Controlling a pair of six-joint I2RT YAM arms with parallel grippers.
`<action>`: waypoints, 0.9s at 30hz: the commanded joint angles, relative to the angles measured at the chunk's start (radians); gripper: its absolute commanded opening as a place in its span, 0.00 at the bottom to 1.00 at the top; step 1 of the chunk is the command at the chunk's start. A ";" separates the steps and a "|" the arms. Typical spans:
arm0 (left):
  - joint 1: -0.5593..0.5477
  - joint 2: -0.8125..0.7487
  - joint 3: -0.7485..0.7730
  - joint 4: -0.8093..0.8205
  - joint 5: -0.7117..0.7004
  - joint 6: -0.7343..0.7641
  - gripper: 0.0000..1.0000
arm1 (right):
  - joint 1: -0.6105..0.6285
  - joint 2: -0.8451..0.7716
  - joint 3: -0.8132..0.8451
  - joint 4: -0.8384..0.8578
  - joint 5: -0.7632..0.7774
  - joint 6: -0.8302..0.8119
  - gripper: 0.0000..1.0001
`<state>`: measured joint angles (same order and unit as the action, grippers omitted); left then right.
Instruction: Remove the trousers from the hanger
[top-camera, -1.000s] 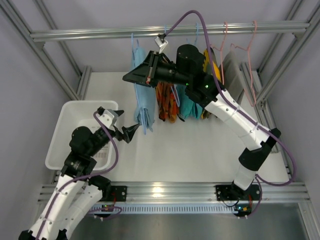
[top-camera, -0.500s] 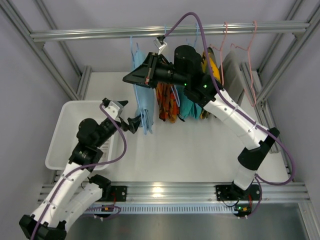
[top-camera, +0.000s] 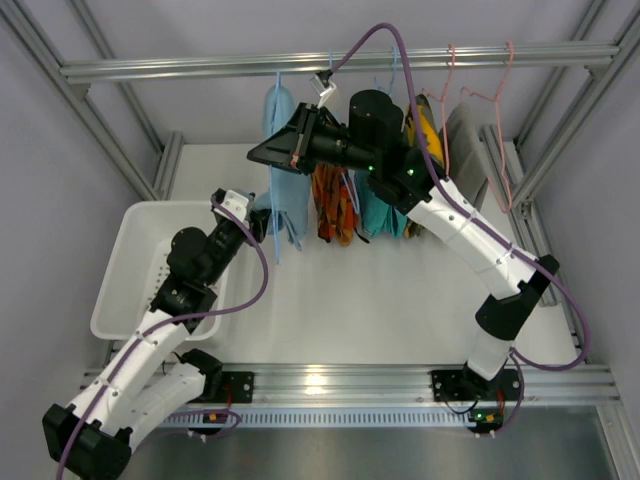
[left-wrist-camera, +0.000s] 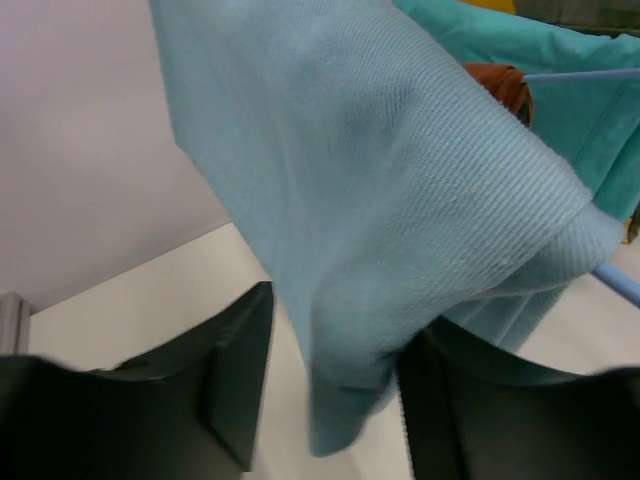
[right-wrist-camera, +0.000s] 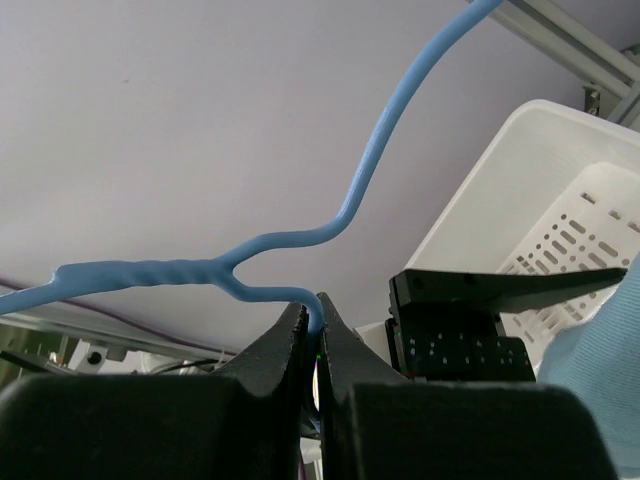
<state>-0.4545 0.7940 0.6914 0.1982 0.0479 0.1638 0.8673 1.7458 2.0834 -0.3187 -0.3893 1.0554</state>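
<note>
**Hanger pinned, trousers straddled: the grip before the pull-off**

The hanger (right-wrist-camera: 290, 235) sits at the left end of the row under the rail (top-camera: 300, 65), its hook reaching up toward that rail. Your right gripper (right-wrist-camera: 313, 322) is clamped on the wire just under the twisted neck, its fingers pressed together on it. The trousers (left-wrist-camera: 400, 220) are draped over the hanger and fall straight down beneath the rail. Your left gripper (left-wrist-camera: 335, 400) is at their lower hem with its jaws apart, one finger on each side of the cloth. A strip of table shows between one finger and the fabric, so nothing is gripped there yet.

The step in hand appears to be securing the cloth before sliding it off. The next move calls for you to close the left jaws on a full fold of the hem, not only its edge. You would then draw the cloth down and away from the rail, with the right gripper holding the hanger steady. The fabric looks soft, so a thin bite would probably slip, and the cloth may bunch on the wire. The bin (top-camera: 130, 250), below and left of the rail, looks like the natural place for the trousers.
</note>
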 joint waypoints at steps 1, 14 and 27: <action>0.002 -0.006 0.016 0.092 -0.089 0.026 0.49 | 0.012 -0.055 0.090 0.188 -0.042 -0.017 0.00; 0.002 -0.027 0.083 0.063 -0.066 -0.069 0.00 | 0.006 -0.075 0.053 0.198 -0.049 -0.026 0.00; 0.002 -0.096 0.062 -0.023 0.142 -0.127 0.35 | -0.010 -0.063 0.102 0.211 -0.043 -0.037 0.00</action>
<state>-0.4541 0.7391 0.7567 0.1265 0.1001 0.0795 0.8612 1.7428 2.0834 -0.2996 -0.4099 1.0573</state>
